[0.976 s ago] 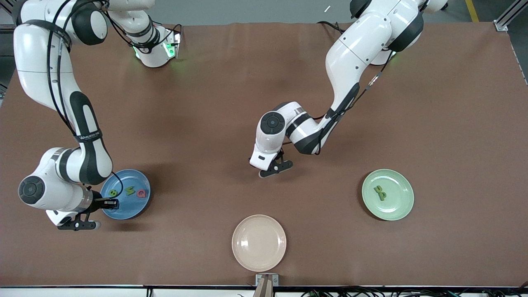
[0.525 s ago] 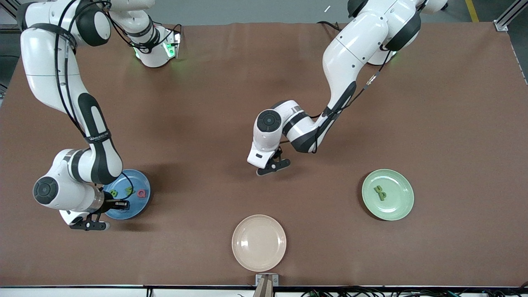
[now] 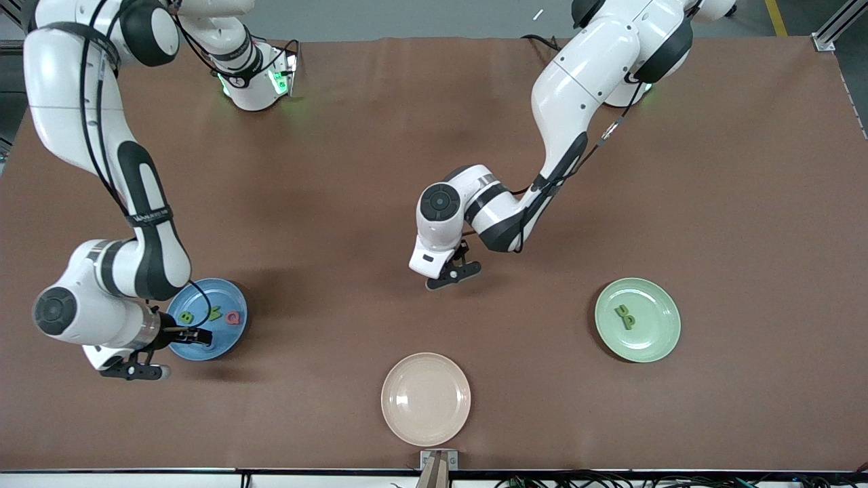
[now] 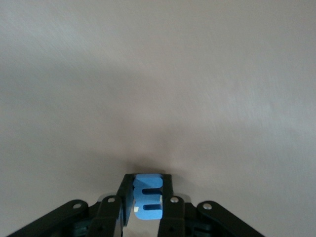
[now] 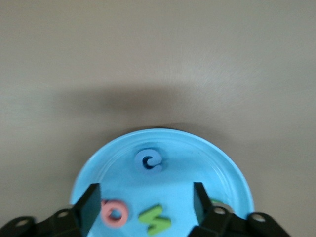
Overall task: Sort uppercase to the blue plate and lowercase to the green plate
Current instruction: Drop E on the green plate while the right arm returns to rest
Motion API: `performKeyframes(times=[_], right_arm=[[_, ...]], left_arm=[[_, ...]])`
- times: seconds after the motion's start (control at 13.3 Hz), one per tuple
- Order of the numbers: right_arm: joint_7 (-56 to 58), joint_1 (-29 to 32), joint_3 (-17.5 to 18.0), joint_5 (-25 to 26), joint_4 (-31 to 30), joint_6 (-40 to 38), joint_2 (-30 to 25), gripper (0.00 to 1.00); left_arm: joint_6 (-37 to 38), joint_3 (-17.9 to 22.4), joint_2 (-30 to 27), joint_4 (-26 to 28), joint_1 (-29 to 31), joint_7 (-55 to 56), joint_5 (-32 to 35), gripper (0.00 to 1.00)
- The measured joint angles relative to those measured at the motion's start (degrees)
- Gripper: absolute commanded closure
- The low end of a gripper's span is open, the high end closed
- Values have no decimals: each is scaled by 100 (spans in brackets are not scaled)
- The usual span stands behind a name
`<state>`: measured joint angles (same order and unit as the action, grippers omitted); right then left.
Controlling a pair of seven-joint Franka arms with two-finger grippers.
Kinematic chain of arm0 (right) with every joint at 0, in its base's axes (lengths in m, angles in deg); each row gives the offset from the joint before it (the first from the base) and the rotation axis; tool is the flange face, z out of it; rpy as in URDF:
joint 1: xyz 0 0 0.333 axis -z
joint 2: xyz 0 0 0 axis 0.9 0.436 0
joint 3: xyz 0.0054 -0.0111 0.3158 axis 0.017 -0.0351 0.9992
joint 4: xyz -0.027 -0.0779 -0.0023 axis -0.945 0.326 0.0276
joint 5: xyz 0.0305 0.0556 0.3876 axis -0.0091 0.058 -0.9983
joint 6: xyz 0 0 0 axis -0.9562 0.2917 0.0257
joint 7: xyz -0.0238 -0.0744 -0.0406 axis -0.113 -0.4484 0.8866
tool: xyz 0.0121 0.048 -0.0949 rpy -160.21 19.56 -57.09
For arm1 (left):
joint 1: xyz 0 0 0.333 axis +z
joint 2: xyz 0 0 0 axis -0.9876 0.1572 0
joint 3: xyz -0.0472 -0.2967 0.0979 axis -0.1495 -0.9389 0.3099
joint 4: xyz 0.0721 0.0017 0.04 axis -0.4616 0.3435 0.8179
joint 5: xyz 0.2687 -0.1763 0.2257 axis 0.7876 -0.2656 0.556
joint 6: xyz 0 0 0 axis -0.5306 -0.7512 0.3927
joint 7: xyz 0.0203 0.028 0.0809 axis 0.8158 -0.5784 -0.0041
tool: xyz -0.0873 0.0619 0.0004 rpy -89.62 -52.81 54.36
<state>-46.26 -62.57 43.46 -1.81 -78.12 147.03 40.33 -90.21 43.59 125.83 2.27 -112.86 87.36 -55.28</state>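
A: Left end effector (image 4: 146, 207), mid-table: pinching blue m (image 4: 148, 202). Right end effector (image 5: 143, 205): spread over blue plate (image 5: 224, 168), C (image 5: 148, 161) below.

B: Lift straight; carry to green plate (image 3: 661, 339); release low.

Brown surface (image 3: 712, 169) carries three plates. Beige plate (image 3: 426, 398) sits nearest the front camera. Blue plate (image 3: 210, 318) lies farther back than the beige plate, toward the right arm's end; green plate (image 3: 637, 320) likewise, toward the left arm's end.
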Motion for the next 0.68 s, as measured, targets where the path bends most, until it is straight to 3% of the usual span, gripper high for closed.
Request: performKeyframes(times=[0.45,0.68], right_arm=[[-50,2,-14,38,44,-1263,-1735,0],[-148,-30,16,334,55,-1762,-2451,0]], left_arm=[[186,95,-533,-53,1061,-181,8,98],[202,92,-603,-22,1632,-597,8,98]])
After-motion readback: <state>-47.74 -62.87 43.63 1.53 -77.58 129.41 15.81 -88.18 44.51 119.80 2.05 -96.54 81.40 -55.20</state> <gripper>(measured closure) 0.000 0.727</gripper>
